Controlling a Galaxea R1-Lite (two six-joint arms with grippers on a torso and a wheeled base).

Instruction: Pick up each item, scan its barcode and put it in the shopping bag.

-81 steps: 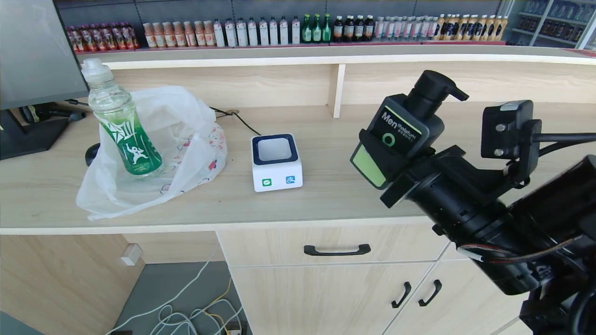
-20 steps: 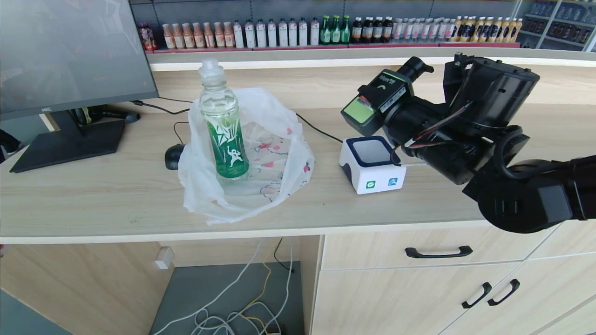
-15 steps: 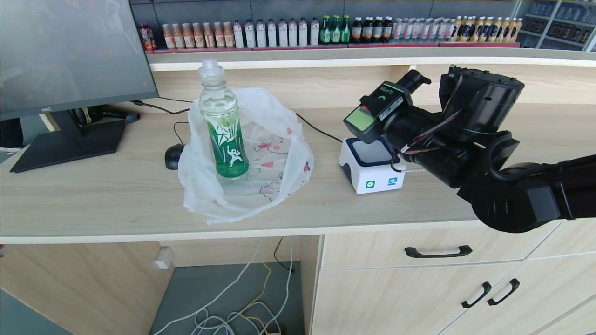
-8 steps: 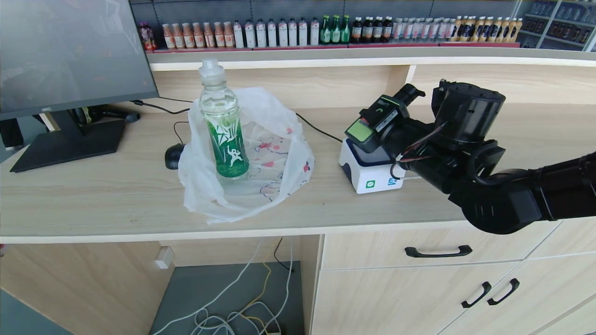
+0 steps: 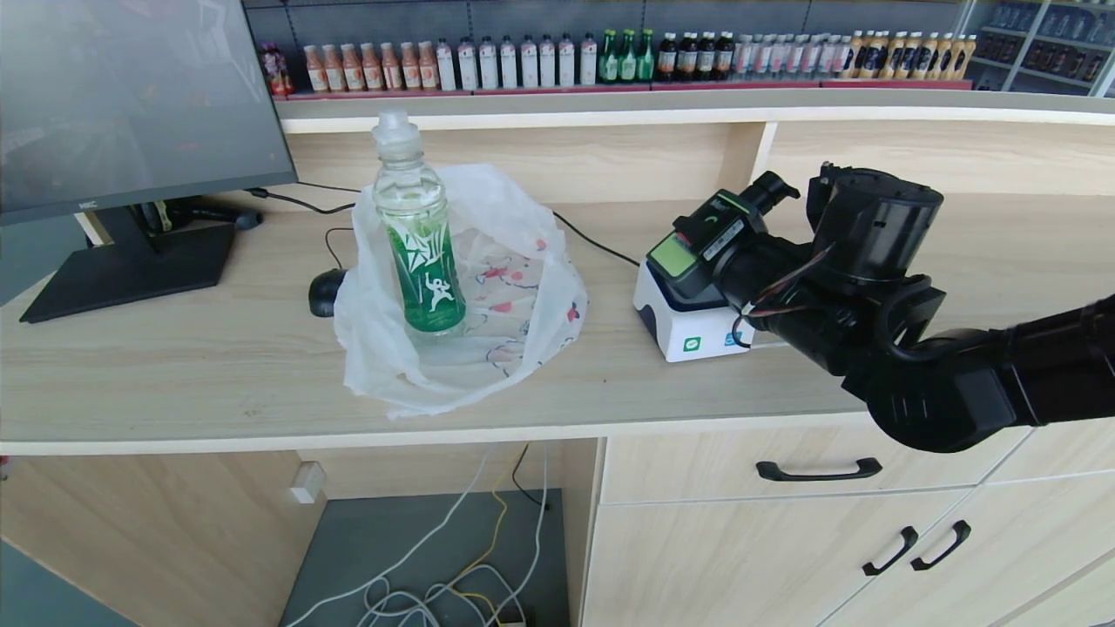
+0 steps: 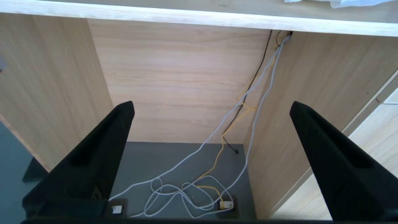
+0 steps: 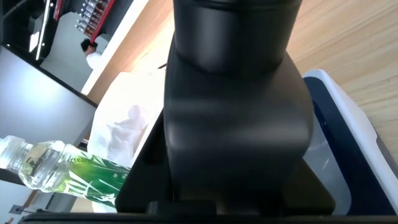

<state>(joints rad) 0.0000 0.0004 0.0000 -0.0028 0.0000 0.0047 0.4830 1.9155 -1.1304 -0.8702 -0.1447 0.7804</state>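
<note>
My right gripper (image 5: 747, 258) is shut on a black pump bottle (image 5: 707, 237) with a green label, held tilted just above the window of the white barcode scanner (image 5: 684, 326). In the right wrist view the pump bottle (image 7: 236, 124) hangs close over the scanner (image 7: 351, 140). A green drink bottle (image 5: 416, 235) stands upright inside the open white plastic shopping bag (image 5: 531, 296), to the left of the scanner. That drink bottle (image 7: 68, 171) and the bag (image 7: 121, 121) lie left of the pump bottle. My left gripper (image 6: 211, 165) is open below the counter, facing cables on the floor.
A monitor (image 5: 131, 96) on a black stand occupies the counter's far left, with a black mouse (image 5: 322, 293) beside the bag. A cable runs behind the scanner. A raised shelf lines the back of the counter (image 5: 218, 374). Drawers with black handles (image 5: 819, 471) sit under the counter.
The right arm has lowered the pump bottle from the right of the scanner down close over its window. The head camera shifted earlier; drink bottle and bag stay put.
</note>
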